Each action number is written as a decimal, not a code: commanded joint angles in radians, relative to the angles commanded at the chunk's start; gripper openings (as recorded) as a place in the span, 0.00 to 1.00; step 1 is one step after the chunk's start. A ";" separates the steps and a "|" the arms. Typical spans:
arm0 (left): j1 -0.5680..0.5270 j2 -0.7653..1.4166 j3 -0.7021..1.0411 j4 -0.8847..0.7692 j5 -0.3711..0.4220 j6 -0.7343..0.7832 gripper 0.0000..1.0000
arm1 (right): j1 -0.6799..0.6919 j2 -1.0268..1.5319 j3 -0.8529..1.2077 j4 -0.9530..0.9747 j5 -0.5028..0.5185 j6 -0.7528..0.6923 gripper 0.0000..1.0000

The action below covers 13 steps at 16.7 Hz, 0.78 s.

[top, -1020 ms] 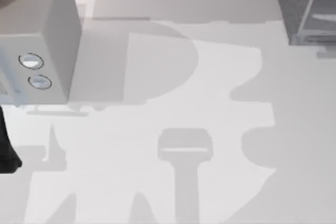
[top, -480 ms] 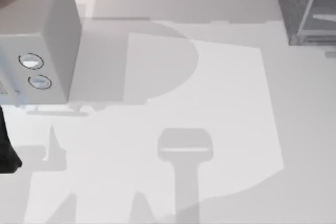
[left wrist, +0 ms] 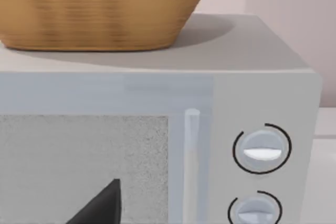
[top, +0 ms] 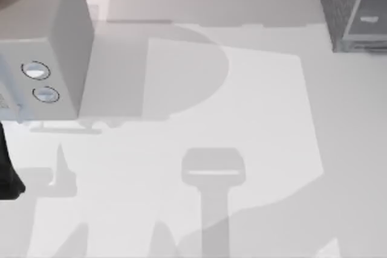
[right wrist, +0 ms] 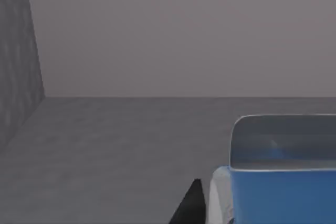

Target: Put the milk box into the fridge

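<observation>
Right wrist view: the milk box (right wrist: 278,182) sits close in front of the camera, just beside a dark fingertip (right wrist: 190,203) of the right claw; the fingertip lies at the carton's white-edged side, but contact cannot be confirmed, and whether the right claw is spread or clamped on the carton cannot be told. The carton shows a bright blue face, a white strip along one edge and a greyish-blue top panel with a pale rim. Around it lies a dark grey speckled floor, a speckled wall to one side and a plain grey back surface, so the carton appears to be inside the fridge interior.

Top view: the fridge (top: 351,7) stands at the far right corner of the table (top: 254,119), dark grey and speckled, with a pale frame edge and glassy panel. A light grey box with two round dials (top: 45,46) stands at the far left.

Left wrist view: the left claw's dark fingertip (left wrist: 102,205) hangs before the dialled box, which carries a wicker basket (left wrist: 100,9); its finger spacing cannot be told.
</observation>
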 joint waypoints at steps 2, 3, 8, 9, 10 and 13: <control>0.000 0.000 0.000 0.000 0.000 0.000 1.00 | 0.010 0.043 0.119 -0.052 0.006 0.002 0.00; 0.000 0.000 0.000 0.000 0.000 0.000 1.00 | 0.013 0.063 0.188 -0.080 0.010 0.003 0.00; 0.000 0.000 0.000 0.000 0.000 0.000 1.00 | 0.025 0.164 0.440 -0.241 0.041 0.006 0.00; 0.000 0.000 0.000 0.000 0.000 0.000 1.00 | 0.028 0.175 0.460 -0.257 0.047 0.004 0.00; 0.000 0.000 0.000 0.000 0.000 0.000 1.00 | 0.030 0.177 0.469 -0.262 0.050 0.002 0.00; 0.000 0.000 0.000 0.000 0.000 0.000 1.00 | 0.030 0.177 0.470 -0.262 0.050 0.002 0.00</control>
